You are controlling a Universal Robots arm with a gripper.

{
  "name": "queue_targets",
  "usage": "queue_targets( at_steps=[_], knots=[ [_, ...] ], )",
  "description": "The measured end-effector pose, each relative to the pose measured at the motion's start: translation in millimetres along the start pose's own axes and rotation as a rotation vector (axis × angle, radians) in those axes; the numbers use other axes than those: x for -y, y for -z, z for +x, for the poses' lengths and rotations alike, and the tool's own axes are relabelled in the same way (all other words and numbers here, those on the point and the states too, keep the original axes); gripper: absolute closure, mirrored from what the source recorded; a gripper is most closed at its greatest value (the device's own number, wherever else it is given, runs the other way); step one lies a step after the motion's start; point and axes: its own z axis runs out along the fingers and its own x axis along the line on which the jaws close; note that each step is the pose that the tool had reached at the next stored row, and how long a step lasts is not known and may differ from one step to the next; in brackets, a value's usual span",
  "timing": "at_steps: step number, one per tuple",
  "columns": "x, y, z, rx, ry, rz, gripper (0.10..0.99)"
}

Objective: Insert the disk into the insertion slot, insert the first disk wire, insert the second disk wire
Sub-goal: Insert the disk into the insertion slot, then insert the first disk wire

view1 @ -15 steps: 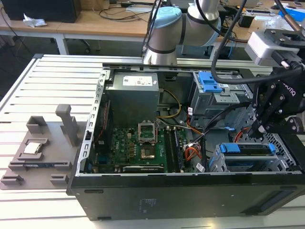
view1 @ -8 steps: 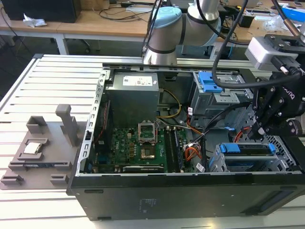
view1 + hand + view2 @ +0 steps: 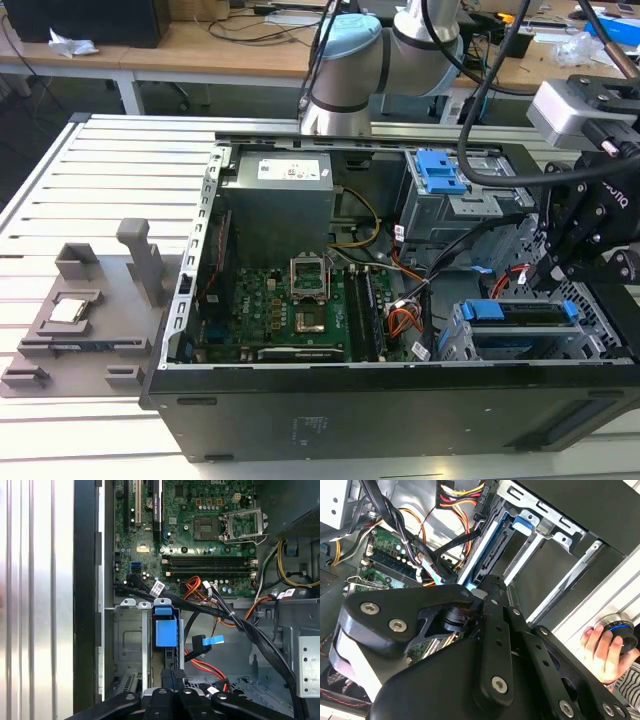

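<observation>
Disk [image 3: 520, 312], blue-framed, sits inside the grey metal insertion slot [image 3: 455, 345]; pincer [image 3: 172, 676] closed.

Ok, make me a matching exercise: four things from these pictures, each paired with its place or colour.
1 disk
2 motherboard
3 grey fixture
4 hand

A on the slatted table, outside the computer case
B green
C on a round knob
D in the insertion slot

Pairs: 1-D, 2-B, 3-A, 4-C

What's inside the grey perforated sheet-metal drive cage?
A silver hard drive in a bright blue plastic carrier sits in the grey metal cage. Only one edge shows; the cage walls cover its label.
</observation>
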Motion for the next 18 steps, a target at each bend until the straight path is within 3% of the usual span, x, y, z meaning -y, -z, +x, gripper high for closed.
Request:
queue_targets(
  at_steps=[10, 14, 16, 18],
  knots=[
    [0.2, -0.4, -1.4, 0.0005, 0.001, 0.0, 0.98],
    [1.9, 0.0, -16.7, -0.0003, 0.007, 0.0, 0.98],
    [2.8, 0.0, -29.4, -0.0006, 0.014, 0.0, 0.98],
    [2.9, 0.0, -33.5, -0.0021, 0.045, 0.0, 0.98]
  ],
)
